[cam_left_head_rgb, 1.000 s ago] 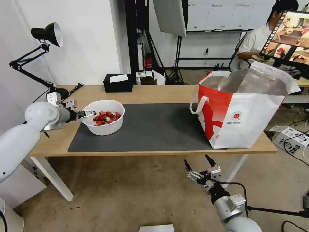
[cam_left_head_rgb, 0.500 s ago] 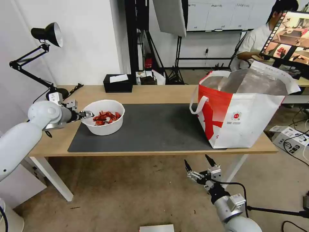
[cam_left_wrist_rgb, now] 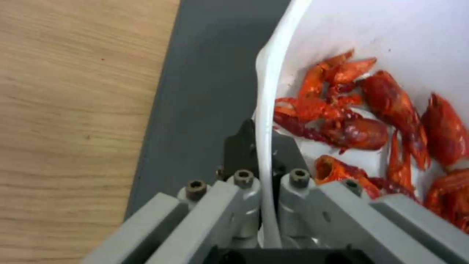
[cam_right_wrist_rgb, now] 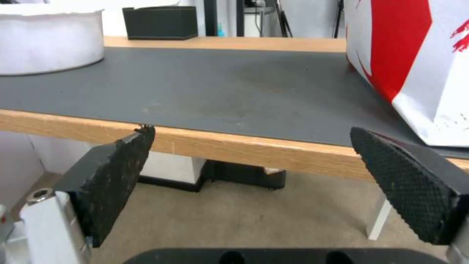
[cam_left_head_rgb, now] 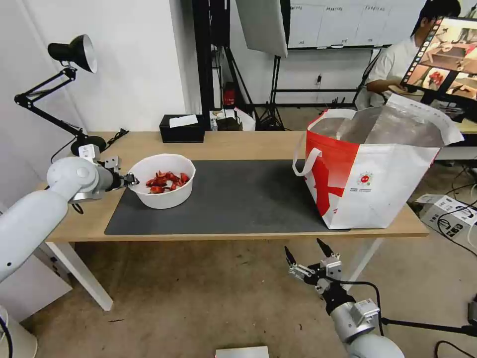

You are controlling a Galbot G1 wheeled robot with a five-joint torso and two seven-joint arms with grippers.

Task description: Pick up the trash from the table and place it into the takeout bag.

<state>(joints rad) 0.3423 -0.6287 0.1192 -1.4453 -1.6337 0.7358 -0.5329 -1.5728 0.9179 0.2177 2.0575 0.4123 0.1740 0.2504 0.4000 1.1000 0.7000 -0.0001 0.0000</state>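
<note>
The left claw [cam_left_wrist_rgb: 266, 172] pinches the thin rim of the white bowl of red crayfish shells [cam_left_head_rgb: 162, 187] at the grey mat's left end on the desk [cam_left_head_rgb: 238, 143], a light, flexible, spill-prone hold, while the right claw [cam_left_head_rgb: 304, 252] hangs open below the desk edge.

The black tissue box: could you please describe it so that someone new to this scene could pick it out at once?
Start from the long light-wood table and look to its far edge, behind the large dark grey mat. There sits the small black rectangular tissue box. A white tissue pokes from its top, and it is the table's one dark, boxy thing.
</note>
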